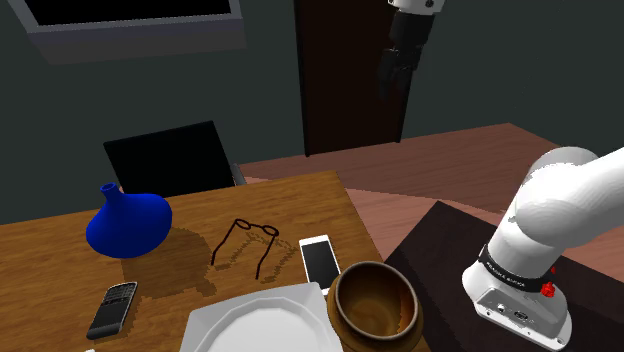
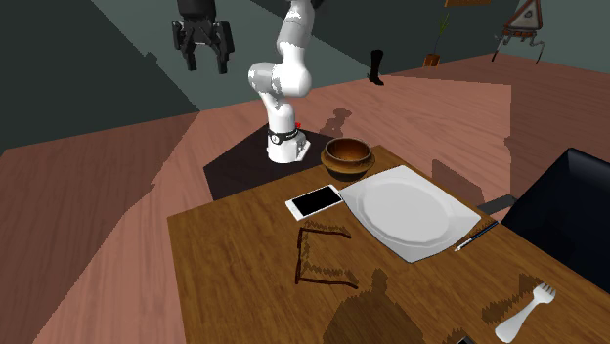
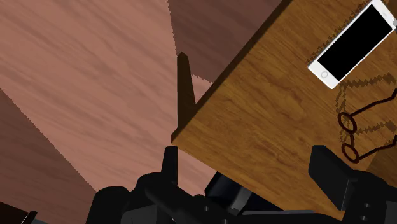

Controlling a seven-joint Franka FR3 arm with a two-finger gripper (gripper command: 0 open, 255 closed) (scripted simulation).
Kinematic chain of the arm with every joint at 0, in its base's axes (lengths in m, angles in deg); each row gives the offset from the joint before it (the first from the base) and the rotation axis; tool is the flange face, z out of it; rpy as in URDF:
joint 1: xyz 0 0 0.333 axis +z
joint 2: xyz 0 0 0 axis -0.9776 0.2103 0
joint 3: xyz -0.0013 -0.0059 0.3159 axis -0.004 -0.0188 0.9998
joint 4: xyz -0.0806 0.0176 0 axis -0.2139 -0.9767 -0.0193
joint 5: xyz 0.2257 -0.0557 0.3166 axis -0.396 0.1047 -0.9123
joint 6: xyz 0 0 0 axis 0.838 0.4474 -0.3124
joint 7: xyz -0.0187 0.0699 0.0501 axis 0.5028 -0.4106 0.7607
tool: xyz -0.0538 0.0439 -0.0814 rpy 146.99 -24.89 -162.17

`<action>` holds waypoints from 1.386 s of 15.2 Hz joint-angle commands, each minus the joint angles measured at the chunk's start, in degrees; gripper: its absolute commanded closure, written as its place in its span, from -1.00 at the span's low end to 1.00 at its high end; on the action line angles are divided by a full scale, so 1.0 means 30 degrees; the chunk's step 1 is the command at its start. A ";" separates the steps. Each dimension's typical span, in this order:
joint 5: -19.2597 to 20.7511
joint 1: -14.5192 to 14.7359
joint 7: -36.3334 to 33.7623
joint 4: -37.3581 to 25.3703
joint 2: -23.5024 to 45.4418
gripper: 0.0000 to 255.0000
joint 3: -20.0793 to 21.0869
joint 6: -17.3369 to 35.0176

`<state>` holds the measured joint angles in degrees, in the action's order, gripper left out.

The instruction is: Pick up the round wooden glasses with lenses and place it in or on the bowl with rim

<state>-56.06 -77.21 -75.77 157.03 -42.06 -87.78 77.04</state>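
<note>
The thin dark-framed round glasses [image 1: 244, 225] lie unfolded on the wooden table [image 1: 60, 260], between a blue vase and a white phone. The brown bowl with a rim [image 1: 373, 300] stands at the table's corner nearest the stand, beside the phone. My gripper [image 1: 397, 70] hangs high above the floor, well off the table's edge, open and holding nothing. In the second exterior view the gripper [image 2: 202, 44] is up at the left, far from the glasses [image 2: 305, 258] and the bowl [image 2: 348, 156]. From the wrist view, the glasses [image 3: 347, 122] lie off to the right, beyond the right finger.
A white phone [image 1: 320, 262] lies between the glasses and the bowl. A white plate [image 1: 265, 325], a blue vase [image 1: 128, 225] and a dark remote [image 1: 112, 310] share the table. A black chair [image 1: 170, 160] stands behind it. A pen [image 2: 476, 235] and white fork [image 2: 523, 308] lie farther along.
</note>
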 commanded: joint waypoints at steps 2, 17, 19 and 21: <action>-0.0129 0.0150 -0.0094 0.0203 0.0292 -1.00 0.0249 0.0524; -0.0956 0.2000 -0.1692 0.0731 0.6913 -1.00 0.4122 0.8146; -0.0786 0.2152 -0.2006 0.0446 0.8058 -1.00 0.4650 0.9054; -0.0508 0.2279 -0.2370 0.0080 0.9252 -1.00 0.5177 0.9914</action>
<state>-58.10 -70.43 -82.55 158.33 -16.49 -72.89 105.56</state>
